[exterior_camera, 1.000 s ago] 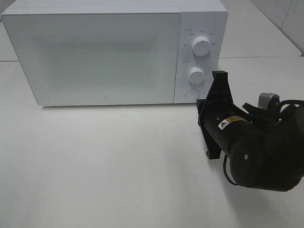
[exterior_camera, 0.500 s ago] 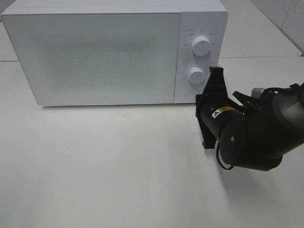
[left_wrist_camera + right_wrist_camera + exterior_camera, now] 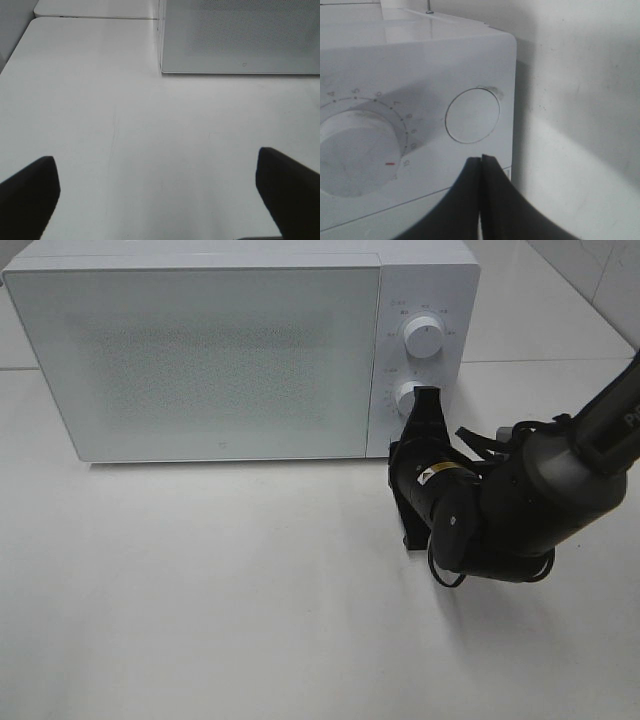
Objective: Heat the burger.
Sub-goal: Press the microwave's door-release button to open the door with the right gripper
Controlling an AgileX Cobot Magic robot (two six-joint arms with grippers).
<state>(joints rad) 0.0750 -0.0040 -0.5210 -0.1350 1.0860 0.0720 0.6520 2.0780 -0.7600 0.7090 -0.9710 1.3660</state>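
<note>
The burger is out of view. The white microwave (image 3: 200, 360) stands at the back of the table with its door closed. My right gripper (image 3: 424, 398) is shut and empty, its tips right in front of the control panel by the lower knob (image 3: 405, 395). In the right wrist view the closed tips (image 3: 481, 160) sit just short of the round button (image 3: 472, 116), beside the lower knob (image 3: 355, 145). My left gripper (image 3: 157, 190) is open and empty over bare table, with the microwave's front corner (image 3: 240, 35) ahead of it. The left arm does not show in the exterior view.
The upper knob (image 3: 424, 337) is above the gripper on the panel. The white table (image 3: 200, 580) spreads in front of the microwave. The right arm's black body (image 3: 510, 505) lies low over the table at the right. A seam runs along the table behind (image 3: 540, 361).
My right gripper has moved left and toward the microwave's control panel, and it now covers the round button in the exterior view. The door stays closed.
</note>
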